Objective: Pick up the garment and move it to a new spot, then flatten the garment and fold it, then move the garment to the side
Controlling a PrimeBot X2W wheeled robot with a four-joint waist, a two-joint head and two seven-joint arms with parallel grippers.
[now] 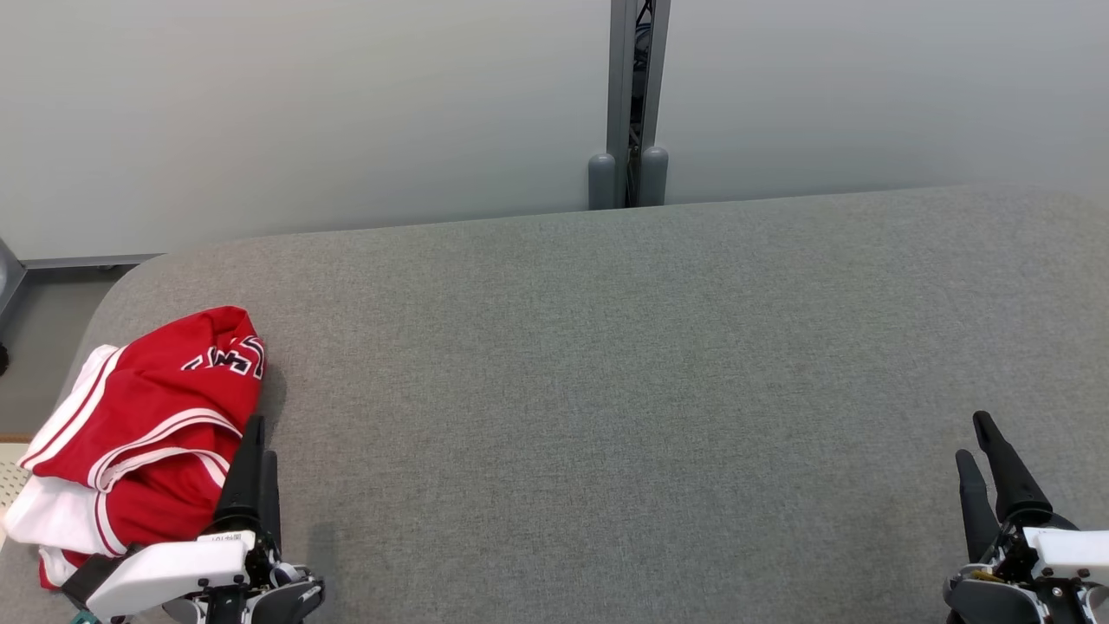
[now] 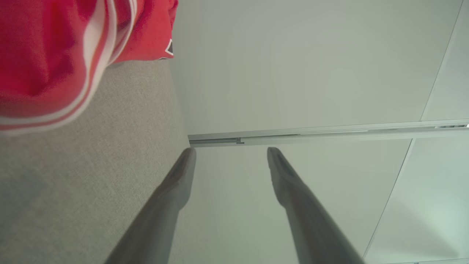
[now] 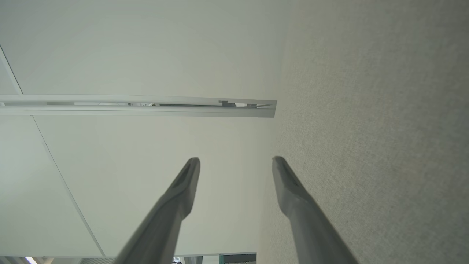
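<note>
Pickup not begun — garment (image 1: 139,416) bunched near-left on the counter (image 1: 606,390); left fingers (image 1: 245,477) beside it and right fingers (image 1: 1005,468) spread, empty. Next: left grasps cloth.

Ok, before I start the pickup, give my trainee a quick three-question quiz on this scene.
1. True or false: the red and white garment lies spread flat in the middle of the grey padded surface.
2. Which tool is nearer the garment? A) left tool B) right tool C) both equally near.
3. Fill in: the jaws of both tools stand ____, holding nothing.
Key: 1 false, it sits crumpled at the surface's left end; 2 A; 3 open.
</note>
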